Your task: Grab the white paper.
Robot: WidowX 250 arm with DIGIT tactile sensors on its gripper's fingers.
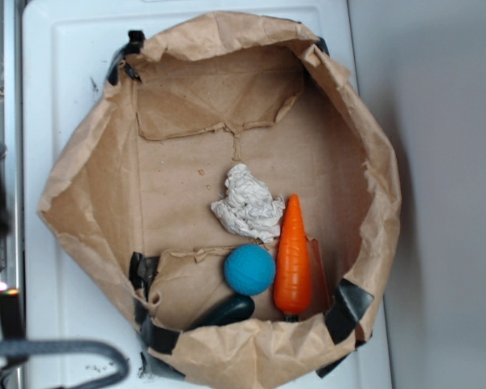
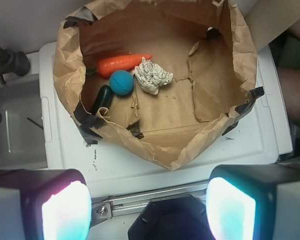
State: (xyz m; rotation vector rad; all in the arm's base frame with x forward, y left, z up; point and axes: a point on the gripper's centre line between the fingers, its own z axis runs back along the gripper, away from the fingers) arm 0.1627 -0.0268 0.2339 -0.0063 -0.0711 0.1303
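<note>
- Spread wide, the claw (image 2: 150,210) shows its two pale, glowing finger pads (image 2: 65,212) at the bottom corners of the wrist view, holding nothing and hanging well back from the bag's near rim.
- Only the wrist view shows the claw; the exterior view does not show it clearly.
- A crumpled off-white wad of paper (image 1: 248,206) lies on the floor of a rolled-down brown paper bag (image 1: 81,194), roughly at its centre; its surface is deeply wrinkled, lumpy and irregular.
- The wad sits slightly larger than the smooth blue ball (image 1: 249,270) just beside it, and one edge touches or nearly touches an orange plastic carrot (image 1: 292,258) lying alongside.
- A dark green rounded object (image 1: 227,310) rests against the ball on the side away from the wad, near the bag's wall.
- Black tape strips (image 1: 348,306) patch the bag's rim in several places.
- The bag stands on a white tabletop (image 1: 65,81), scuffed with dark marks.
</note>
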